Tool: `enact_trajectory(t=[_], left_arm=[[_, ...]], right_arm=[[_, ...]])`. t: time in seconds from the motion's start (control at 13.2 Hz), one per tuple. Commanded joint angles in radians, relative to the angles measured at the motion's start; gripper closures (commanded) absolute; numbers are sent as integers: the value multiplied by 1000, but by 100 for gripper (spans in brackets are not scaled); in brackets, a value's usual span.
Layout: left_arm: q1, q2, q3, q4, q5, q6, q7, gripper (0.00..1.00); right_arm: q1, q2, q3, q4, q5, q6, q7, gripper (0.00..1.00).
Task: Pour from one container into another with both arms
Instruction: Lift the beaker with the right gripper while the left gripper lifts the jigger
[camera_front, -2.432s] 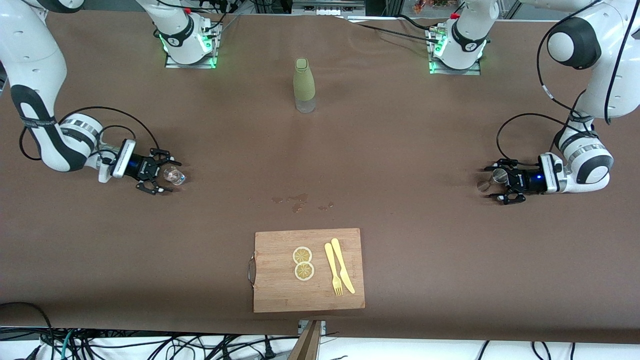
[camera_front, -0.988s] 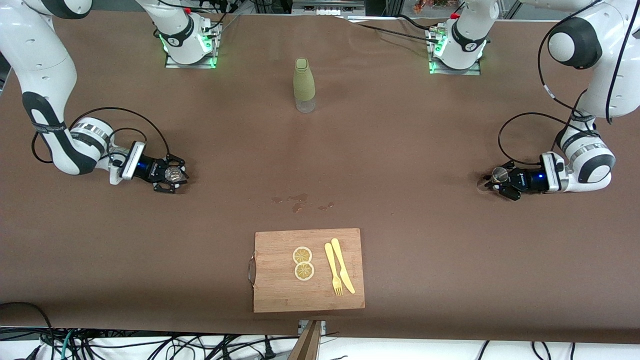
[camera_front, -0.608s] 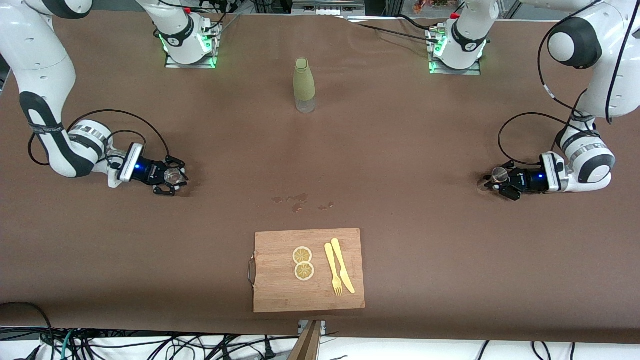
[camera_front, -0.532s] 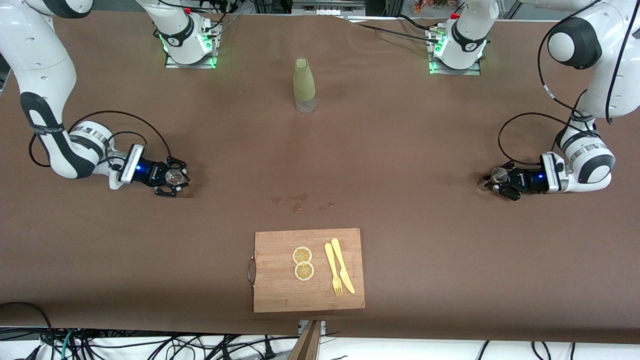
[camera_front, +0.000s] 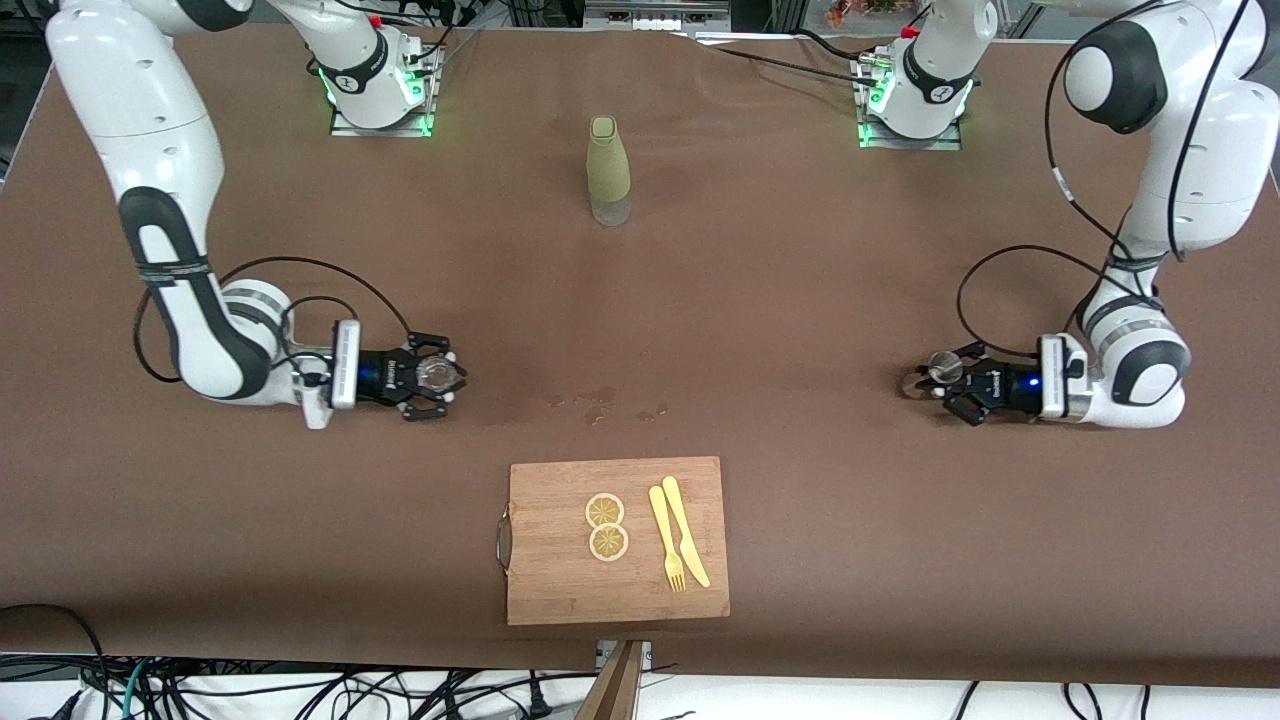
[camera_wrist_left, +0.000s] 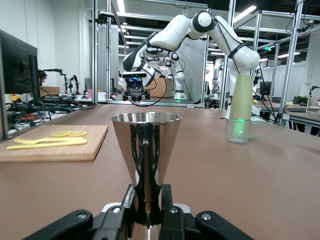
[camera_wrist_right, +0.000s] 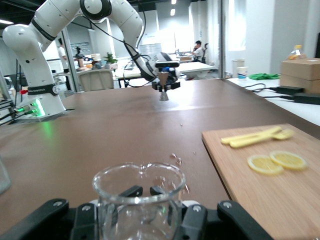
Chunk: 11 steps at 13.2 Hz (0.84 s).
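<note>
While left claw (camera_front: 950, 385) grips jigger (camera_front: 938, 367) (steel), right claw (camera_front: 432, 376) clamps beaker (camera_front: 434, 374).

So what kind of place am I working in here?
Most likely a robotics lab: metal framing and desks with a monitor surround the brown table, other robot arms stand around, and cables hang off the table edge.

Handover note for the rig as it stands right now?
Right pincer: shut on the clear glass beaker, held upright, toward the right arm's end of the table.
Left pincer: shut on the metal jigger, upright, toward the left arm's end.
Done: both containers gripped.
Left: bring the two together and pour; they are far apart. Small wet spots lie on the table between the green bottle and the cutting board.
</note>
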<state>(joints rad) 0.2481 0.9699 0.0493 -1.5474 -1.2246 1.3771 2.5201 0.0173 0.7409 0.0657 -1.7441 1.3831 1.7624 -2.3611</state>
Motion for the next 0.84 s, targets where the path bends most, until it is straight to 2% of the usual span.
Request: enact_trajectory(t=[0.0,0.15,0.53,0.76], left_arm=[[-140,-17,6,-14,-113,63,-61,100],[-245,-16,0,-13,-180,150,-96,100],[-383,-7,-120,-13,-280,361,-202,100],[-414,1,-169,9,-286,431,-210,100]], right_arm=[[97,5,-7,79,-1,41,107,100],[176,-5,-7,115,2,103,176,100],[315,-15,-9,204,-30,267,397,100],[363,-54,-9,204,-149,328,514,100]])
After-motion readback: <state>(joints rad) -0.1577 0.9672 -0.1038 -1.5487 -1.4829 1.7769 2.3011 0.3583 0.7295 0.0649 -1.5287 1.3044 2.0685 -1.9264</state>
